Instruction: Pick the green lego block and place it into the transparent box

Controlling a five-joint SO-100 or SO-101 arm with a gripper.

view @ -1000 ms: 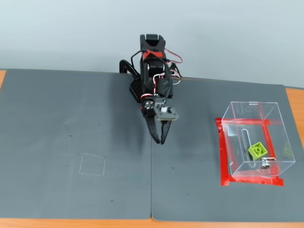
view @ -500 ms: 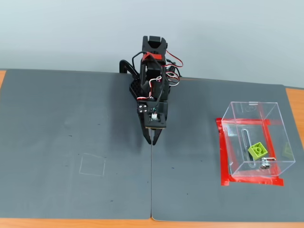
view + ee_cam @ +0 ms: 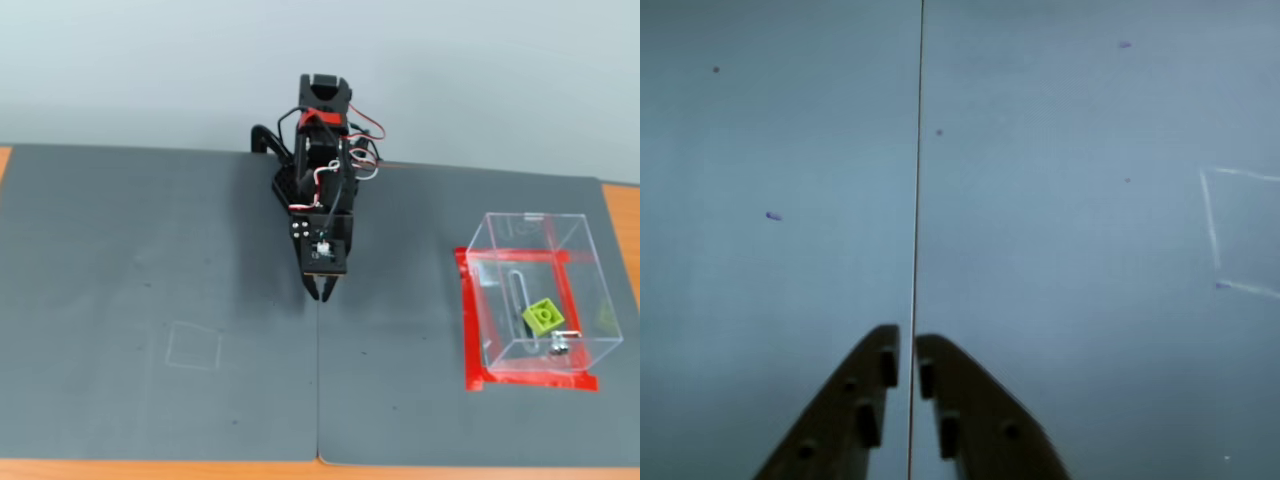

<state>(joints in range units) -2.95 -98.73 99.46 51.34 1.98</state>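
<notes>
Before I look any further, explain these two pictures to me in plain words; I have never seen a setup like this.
The black machine is a small robot arm with a two-finger gripper, bolted at the far edge of dark grey mats. One picture comes from a fixed camera facing the arm from the front and above. The other comes from a camera riding on the wrist, looking down past the two dark fingers at the seam where the mats meet. The gripper is nearly closed and holds nothing. In the fixed view, on the right, a clear plastic box stands on a red tape outline, and the small lime-green lego brick already lies inside it. A faint chalk square marks the mat on the left.
</notes>
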